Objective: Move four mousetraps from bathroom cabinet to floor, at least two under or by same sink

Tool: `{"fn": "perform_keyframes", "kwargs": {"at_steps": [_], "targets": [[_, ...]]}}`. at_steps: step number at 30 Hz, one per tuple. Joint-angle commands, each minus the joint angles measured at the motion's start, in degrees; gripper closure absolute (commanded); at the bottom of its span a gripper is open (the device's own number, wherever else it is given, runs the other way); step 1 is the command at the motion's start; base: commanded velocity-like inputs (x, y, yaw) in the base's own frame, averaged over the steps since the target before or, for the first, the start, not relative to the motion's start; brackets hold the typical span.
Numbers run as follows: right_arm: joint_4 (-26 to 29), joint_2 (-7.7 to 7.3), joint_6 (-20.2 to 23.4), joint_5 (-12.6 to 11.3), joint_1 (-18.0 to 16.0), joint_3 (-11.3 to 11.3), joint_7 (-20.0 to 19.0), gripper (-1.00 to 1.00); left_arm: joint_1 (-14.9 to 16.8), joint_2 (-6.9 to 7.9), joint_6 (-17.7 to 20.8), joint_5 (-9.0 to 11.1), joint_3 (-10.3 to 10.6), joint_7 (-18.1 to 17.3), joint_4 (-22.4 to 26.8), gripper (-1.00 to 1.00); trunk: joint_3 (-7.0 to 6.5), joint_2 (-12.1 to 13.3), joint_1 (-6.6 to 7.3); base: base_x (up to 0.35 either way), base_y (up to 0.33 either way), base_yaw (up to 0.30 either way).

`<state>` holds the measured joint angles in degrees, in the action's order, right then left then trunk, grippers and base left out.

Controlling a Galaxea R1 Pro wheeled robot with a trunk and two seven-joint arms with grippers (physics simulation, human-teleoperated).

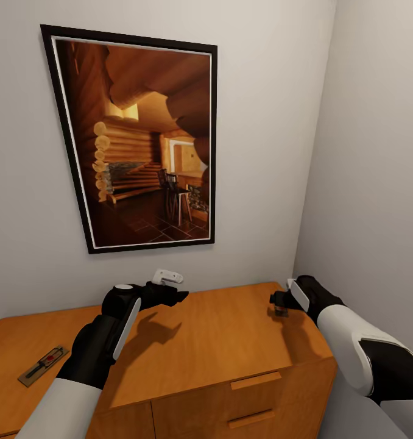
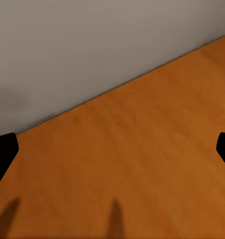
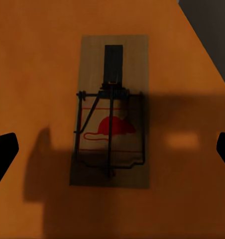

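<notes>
The cabinet (image 1: 218, 341) is a low orange-brown wooden unit against the wall. One mousetrap (image 1: 43, 364) lies flat on its top at the far left. A second mousetrap (image 3: 111, 112), with a red mouse print and a dark wire bar, lies on the top near the right end. My right gripper (image 1: 278, 303) hovers open above it, and the trap sits between the spread fingertips (image 3: 3, 154). My left gripper (image 1: 176, 296) hangs open over the bare middle of the cabinet top (image 2: 132, 159), close to the back wall, holding nothing.
A large framed picture (image 1: 139, 140) of a log interior hangs on the wall above the cabinet. The side wall (image 1: 377, 183) stands close to the cabinet's right end. Drawer fronts with slim handles (image 1: 255, 380) face me below the front edge.
</notes>
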<state>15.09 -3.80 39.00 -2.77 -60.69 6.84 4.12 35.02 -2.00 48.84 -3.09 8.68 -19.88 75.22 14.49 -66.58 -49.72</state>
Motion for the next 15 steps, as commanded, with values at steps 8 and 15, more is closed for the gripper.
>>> {"fn": "perform_keyframes", "kwargs": {"at_steps": [8,15], "targets": [[-0.33,0.02,-0.02,-0.31,-0.04,0.27,0.36,-1.00,0.05,-0.02,0.21,-0.39,-0.05,-0.33,0.10,-1.00,0.08,-0.05,0.00,0.000,0.000,0.000],[-0.39,0.09,-0.06,-0.31,-0.04,0.27,0.36,-1.00,0.03,-0.02,0.20,-0.37,-0.04,-0.33,0.08,-1.00,0.08,-0.05,0.00,0.000,0.000,0.000]]}}
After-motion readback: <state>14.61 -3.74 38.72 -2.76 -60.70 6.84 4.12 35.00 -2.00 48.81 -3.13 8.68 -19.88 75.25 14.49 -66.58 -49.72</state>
